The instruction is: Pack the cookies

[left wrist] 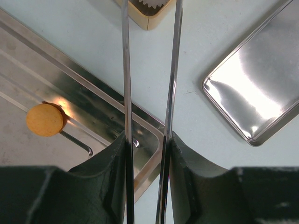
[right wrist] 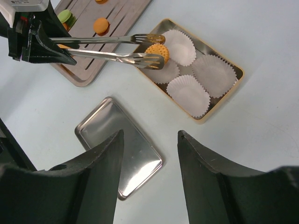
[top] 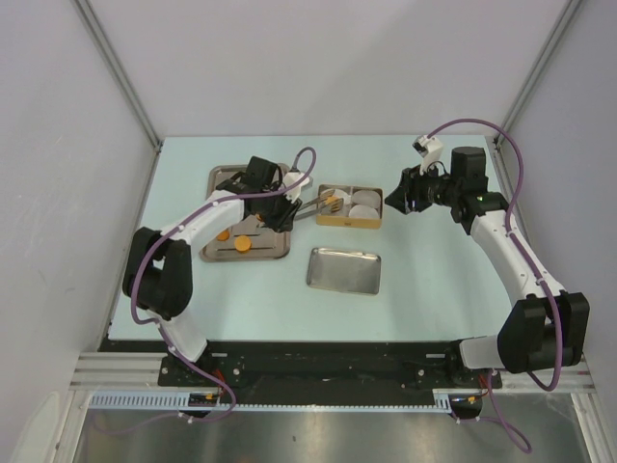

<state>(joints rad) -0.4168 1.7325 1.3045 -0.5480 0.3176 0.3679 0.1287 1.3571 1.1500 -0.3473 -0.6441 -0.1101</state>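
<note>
My left gripper [top: 280, 203] is shut on metal tongs [top: 308, 204], whose two arms [left wrist: 126, 70] run forward to the gold tin [top: 349, 223]. In the right wrist view an orange cookie [right wrist: 157, 50] sits between the tong tips [right wrist: 149, 59], over a white liner in the tin [right wrist: 222, 97]. Whether the tips pinch it I cannot tell. At least three orange cookies [top: 242, 245] lie on the grey baking tray [top: 275, 246]; one shows in the left wrist view [left wrist: 45, 119]. A green cookie [right wrist: 64, 16] lies on the tray too. My right gripper [top: 393, 198] is open and empty, right of the tin.
A shiny metal lid [top: 344, 270] lies flat in front of the tin; it also shows in the left wrist view [left wrist: 257, 93] and under my right gripper [right wrist: 103, 121]. Several white paper liners [right wrist: 189, 93] fill the tin. Walls enclose the table's back and sides.
</note>
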